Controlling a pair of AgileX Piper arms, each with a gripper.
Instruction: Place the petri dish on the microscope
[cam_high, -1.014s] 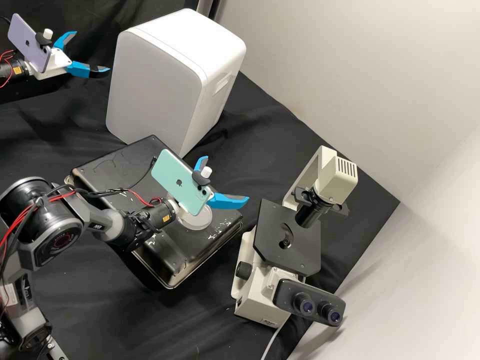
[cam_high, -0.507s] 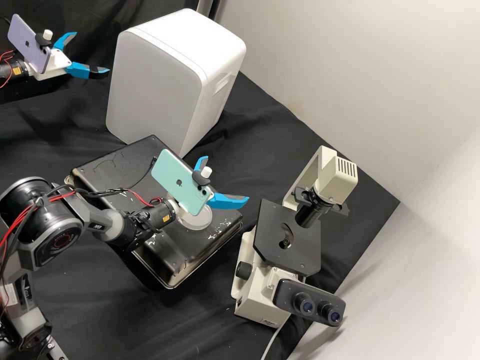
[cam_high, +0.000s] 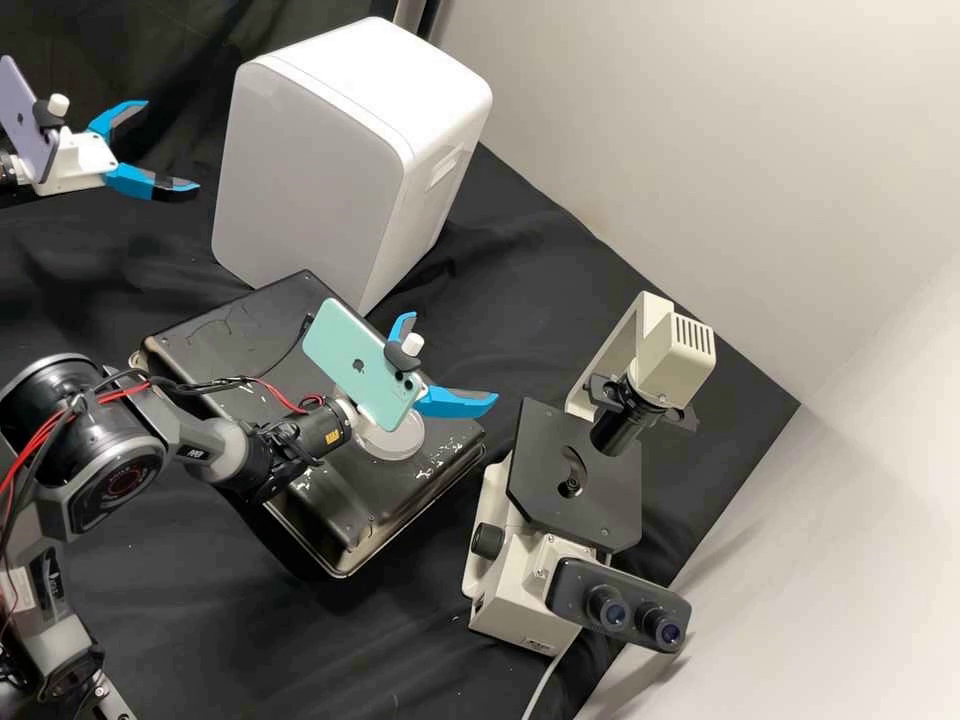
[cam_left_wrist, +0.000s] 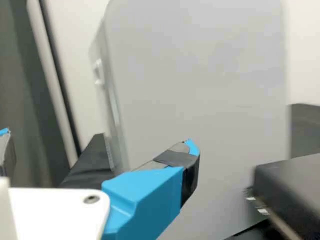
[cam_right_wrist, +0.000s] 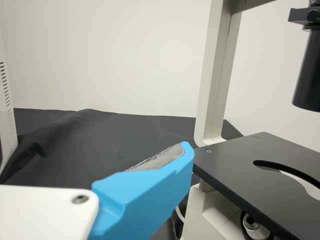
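The petri dish (cam_high: 396, 442) lies on the dark tray (cam_high: 230, 330) left of centre. It sits just under the wrist of the right gripper (cam_high: 452, 360), whose jaws stand wide apart, holding nothing, and point toward the microscope (cam_high: 510, 580) at lower right. The left gripper (cam_high: 168, 145) hangs at the upper left beside the white box (cam_high: 340, 150), its jaws wide too.

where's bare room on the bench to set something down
Bare cloth lies between the white box and the microscope, and on the camera's side of the tray. It is crowded where the right gripper hangs over the tray's corner.
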